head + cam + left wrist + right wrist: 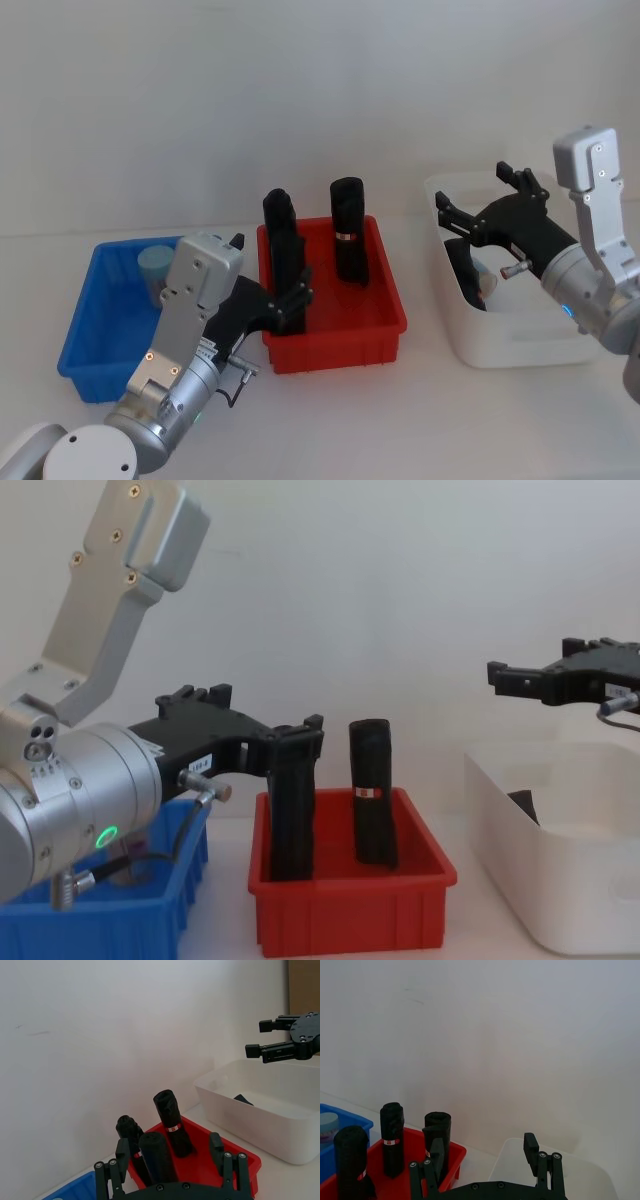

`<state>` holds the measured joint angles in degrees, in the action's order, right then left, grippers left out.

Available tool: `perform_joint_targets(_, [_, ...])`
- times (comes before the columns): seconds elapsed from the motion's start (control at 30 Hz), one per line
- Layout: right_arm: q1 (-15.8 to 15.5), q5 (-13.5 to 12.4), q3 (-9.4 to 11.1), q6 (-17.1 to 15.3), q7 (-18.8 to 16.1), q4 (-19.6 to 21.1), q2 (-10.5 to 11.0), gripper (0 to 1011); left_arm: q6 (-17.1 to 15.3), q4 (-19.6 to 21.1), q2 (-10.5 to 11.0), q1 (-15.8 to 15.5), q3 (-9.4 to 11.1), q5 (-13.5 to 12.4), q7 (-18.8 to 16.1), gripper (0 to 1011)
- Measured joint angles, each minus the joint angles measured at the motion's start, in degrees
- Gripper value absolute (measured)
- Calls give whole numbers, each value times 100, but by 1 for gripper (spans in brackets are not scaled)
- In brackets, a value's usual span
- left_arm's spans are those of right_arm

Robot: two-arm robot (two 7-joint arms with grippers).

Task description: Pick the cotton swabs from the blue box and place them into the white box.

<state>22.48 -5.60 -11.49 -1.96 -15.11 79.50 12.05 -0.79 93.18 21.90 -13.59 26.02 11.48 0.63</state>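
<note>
One cotton swab jar (155,266) with a pale lid stands in the far part of the blue box (92,340); the right wrist view catches it too (327,1126). My left gripper (296,298) hangs open and empty at the near left corner of the red bin, just right of the blue box (120,910). In the left wrist view its fingers (122,1152) frame the black rolls ahead. My right gripper (472,192) is open and empty above the white box (520,340), and shows in the chest view (510,678).
A red bin (335,325) with tall black rolls (348,240) sits between the blue box and the white box. A dark object (462,262) lies inside the white box. A plain white wall stands behind the table.
</note>
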Motion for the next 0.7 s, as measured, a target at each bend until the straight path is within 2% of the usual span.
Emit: perform_joint_targets(0.7, [0, 0, 0, 0, 0, 0, 0, 1002, 0, 0, 0, 0, 0, 0, 0, 1004])
